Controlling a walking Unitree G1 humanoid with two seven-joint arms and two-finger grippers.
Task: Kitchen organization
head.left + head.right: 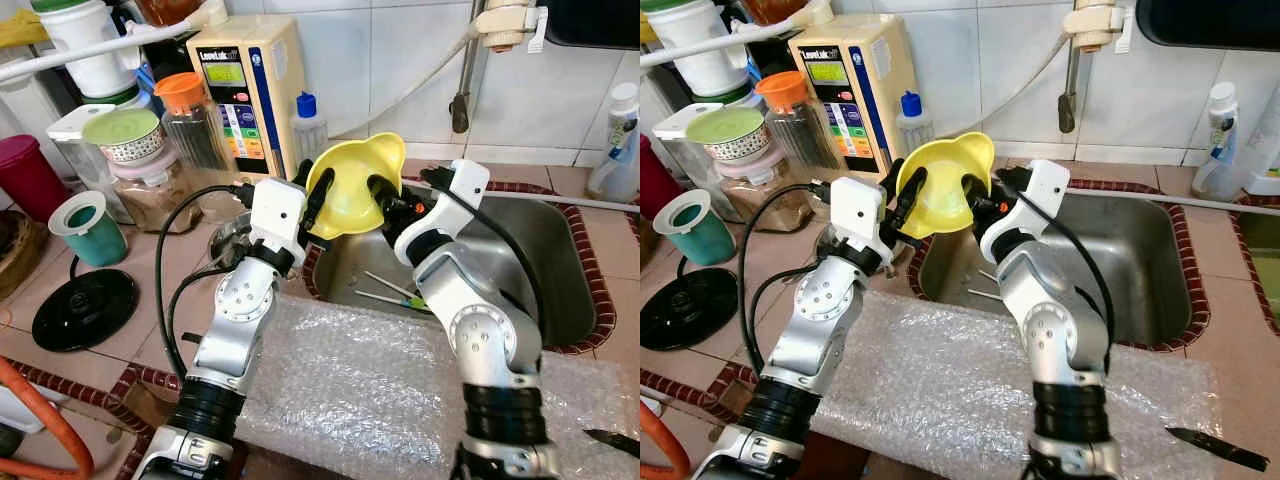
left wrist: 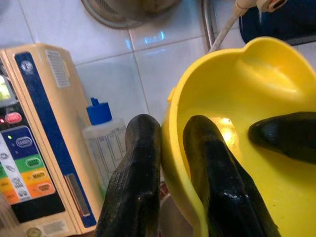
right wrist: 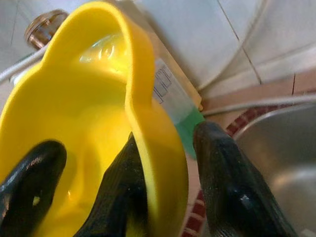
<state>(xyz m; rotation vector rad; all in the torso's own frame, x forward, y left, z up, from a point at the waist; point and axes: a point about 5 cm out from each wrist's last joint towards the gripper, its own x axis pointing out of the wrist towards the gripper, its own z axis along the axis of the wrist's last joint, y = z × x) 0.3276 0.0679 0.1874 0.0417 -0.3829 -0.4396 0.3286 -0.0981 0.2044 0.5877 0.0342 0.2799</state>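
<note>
Left gripper pinches tilted yellow bowl point(image 1: 352, 180), right open around its rim

Two silver jointed arms, white wrist blocks, black cables, black-fingered tools.

A stainless sink point(image 1: 560, 270) is sitting recessed in the tiled counter, serving as the reference point. Thin utensils with a green tip point(image 1: 392, 292) are lying inside it, near its left wall. A sheet of bubble wrap point(image 1: 360, 385) is lying on the counter just in front of the sink. A cream water ioniser with coloured buttons point(image 1: 245, 85) is standing behind the sink's left corner, with a blue-capped bottle point(image 1: 308, 125) just beside it. Further left of the sink, an orange-lidded jar point(image 1: 190, 120), a teal cup point(image 1: 88, 228) and a black round lid point(image 1: 85, 308) are resting. A spray bottle point(image 1: 618, 145) is standing beyond the sink's right rim.
</note>
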